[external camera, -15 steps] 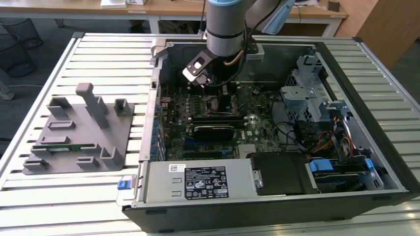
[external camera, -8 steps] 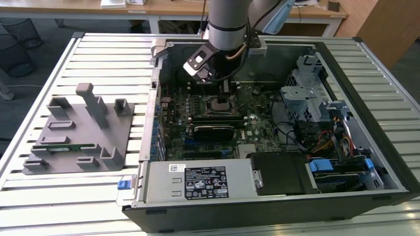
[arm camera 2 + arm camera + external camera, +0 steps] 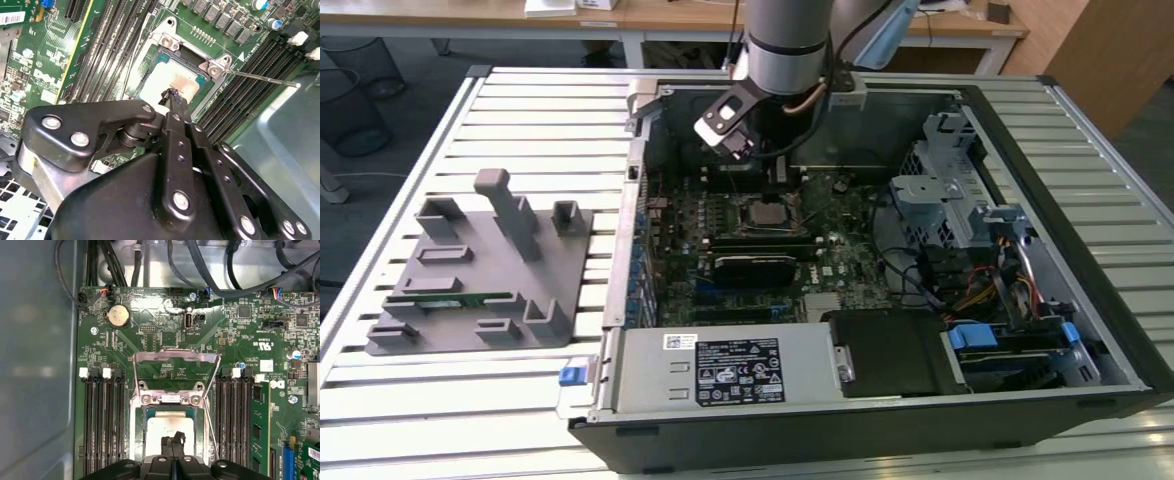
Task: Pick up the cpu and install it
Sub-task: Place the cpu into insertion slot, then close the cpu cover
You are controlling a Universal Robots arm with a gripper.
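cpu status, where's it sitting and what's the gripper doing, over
Gripper shut, tip right at the cpu. Cpu lying flat in the socket. Load frame swung open, lever out to the side.

Small silvery-grey square cpu [image 3: 172, 79] [image 3: 161, 426]: partly hidden under the black metal gripper [image 3: 172, 95] [image 3: 173, 441] in both wrist views. Tip-to-chip contact: can't tell. Black square socket with metal frame [image 3: 170, 399] is cut off by the picture edge in the first wrist view. Exterior view: cpu small but visible in the socket.
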